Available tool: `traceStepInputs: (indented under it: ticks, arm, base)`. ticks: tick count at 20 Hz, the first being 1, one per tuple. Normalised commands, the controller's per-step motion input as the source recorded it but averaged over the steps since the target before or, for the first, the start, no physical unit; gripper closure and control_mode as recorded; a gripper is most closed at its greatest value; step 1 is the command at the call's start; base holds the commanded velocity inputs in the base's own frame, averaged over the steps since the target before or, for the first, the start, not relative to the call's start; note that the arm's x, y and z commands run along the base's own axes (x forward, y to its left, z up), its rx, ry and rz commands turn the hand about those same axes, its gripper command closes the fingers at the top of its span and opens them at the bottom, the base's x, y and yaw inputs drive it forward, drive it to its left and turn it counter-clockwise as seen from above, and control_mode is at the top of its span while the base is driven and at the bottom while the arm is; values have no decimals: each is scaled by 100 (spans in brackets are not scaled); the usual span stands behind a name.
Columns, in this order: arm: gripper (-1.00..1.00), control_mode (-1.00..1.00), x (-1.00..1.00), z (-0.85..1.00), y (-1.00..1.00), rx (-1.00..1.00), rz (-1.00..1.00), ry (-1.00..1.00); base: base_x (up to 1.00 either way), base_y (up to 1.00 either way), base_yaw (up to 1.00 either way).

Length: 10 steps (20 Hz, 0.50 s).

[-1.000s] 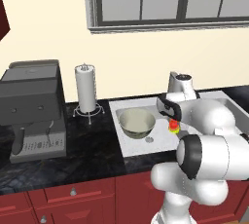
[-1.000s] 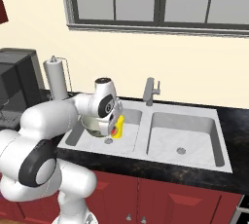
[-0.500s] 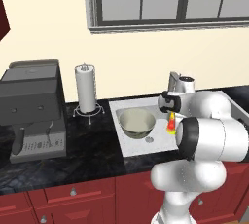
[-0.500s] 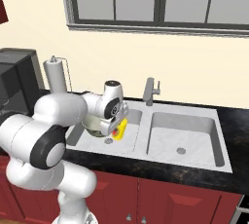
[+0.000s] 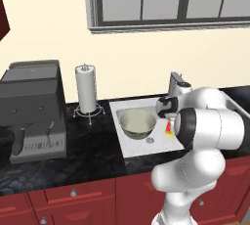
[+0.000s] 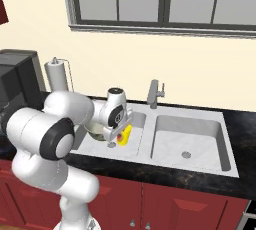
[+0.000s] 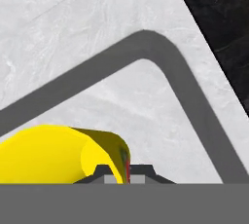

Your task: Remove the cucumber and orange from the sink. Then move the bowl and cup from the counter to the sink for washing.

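Yellow cup point(image 6: 124, 135) with its red patch hangs in the closed gripper point(image 6: 120, 136), the jaws pinched on its rim. Compared with a second ago, we see that the hand has carried it lower and a little further over the left basin of the sink point(image 6: 200, 124). We can read no writing anywhere. The bowl point(image 5: 137, 123) sits inside the same basin, just beside the cup, and we see nothing in it. The counter point(image 5: 88, 146) surrounds the sink.

Yellow cup point(image 7: 53, 155) with red patch, just right of the bowl. Pale greenish-beige bowl point(image 5: 137, 123), centre. Light-grey marbled sink point(image 6: 200, 124). Black speckled counter point(image 5: 88, 146); dark red cabinets point(image 5: 83, 199), seemingly plain.
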Motion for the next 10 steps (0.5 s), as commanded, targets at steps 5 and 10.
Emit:
traceStepInputs:
  ticks: [5, 10]
  arm:
    - [100, -100, 19, -27, 4, -1, 0, 0]
    - [100, -100, 15, -31, 0, -6, 0, 0]
  base:
    - [0, 0, 0]
    - [0, 0, 0]
